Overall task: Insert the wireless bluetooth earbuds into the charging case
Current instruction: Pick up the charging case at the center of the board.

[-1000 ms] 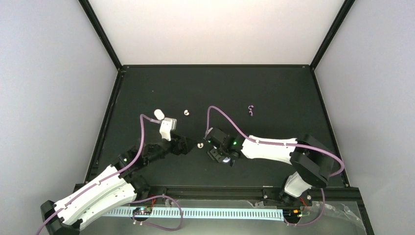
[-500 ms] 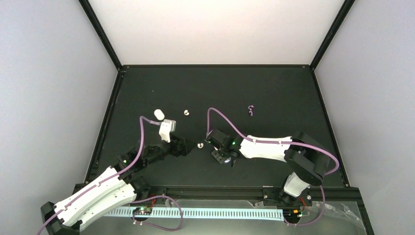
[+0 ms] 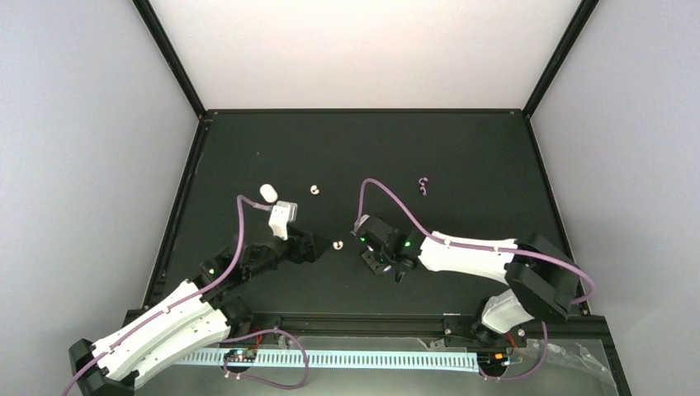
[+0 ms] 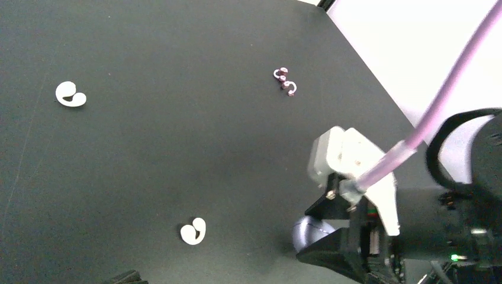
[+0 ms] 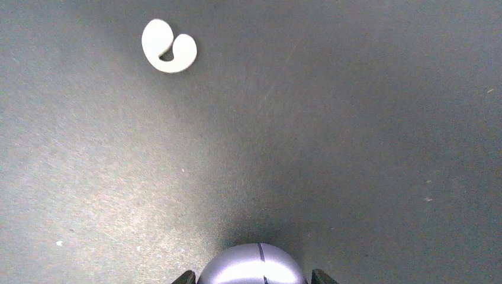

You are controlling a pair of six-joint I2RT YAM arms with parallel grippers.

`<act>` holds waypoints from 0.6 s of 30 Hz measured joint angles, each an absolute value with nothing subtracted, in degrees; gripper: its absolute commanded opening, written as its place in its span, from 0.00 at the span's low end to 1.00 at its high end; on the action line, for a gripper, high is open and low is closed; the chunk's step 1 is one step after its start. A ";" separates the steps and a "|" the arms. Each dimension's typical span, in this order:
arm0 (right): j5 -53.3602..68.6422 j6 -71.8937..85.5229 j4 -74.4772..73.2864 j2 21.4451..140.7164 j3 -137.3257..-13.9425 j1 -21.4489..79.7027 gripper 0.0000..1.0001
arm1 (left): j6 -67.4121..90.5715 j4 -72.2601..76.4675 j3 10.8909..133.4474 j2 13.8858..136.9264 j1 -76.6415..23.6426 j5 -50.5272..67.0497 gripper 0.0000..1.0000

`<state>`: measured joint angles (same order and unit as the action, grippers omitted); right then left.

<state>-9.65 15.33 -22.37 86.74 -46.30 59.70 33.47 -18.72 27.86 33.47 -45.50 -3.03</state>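
Nearest white earbud point(image 3: 337, 245) is lying flat on the bench point(image 3: 462, 165), between the two arms. It is sitting just beside the left end effector point(image 3: 312, 247), and ahead and to the left of the right end effector point(image 5: 254, 278), long axis roughly crosswise to the right fingers. The left end effector is gaping wide and carrying nothing. The right is pinching a lilac case point(image 4: 308, 234). A second white earbud point(image 3: 314, 189) and the lilac pair point(image 3: 423, 186) are sitting farther back. Judging by this, the free left arm is looking best placed for the pick.

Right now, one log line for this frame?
left pincer open, empty | right pincer shut on lilac charging case | near white earbud loose on table | lilac earbuds loose, farther back
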 measured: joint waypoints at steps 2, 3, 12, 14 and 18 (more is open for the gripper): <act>-10.31 15.49 -22.17 84.60 -46.30 59.70 0.28 | 33.50 -18.70 27.86 33.50 -45.50 -3.01 0.99; -10.59 15.55 -22.11 83.42 -46.30 59.70 0.28 | 33.50 -18.70 27.86 33.50 -45.50 -3.01 0.99; -10.90 17.21 -20.14 68.58 -48.27 59.35 0.29 | 34.72 -17.12 28.08 33.34 -45.50 -2.98 0.99; -9.98 17.28 -18.24 64.20 -50.54 59.33 0.29 | 35.35 -15.81 28.58 33.26 -45.50 -2.79 0.99; -8.10 16.95 -12.84 57.04 -55.48 59.33 0.29 | 37.23 -10.44 30.44 32.62 -45.50 -1.19 0.99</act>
<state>-8.10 16.95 -12.84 57.04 -55.48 59.33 37.23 -10.44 30.44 32.62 -45.50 -1.19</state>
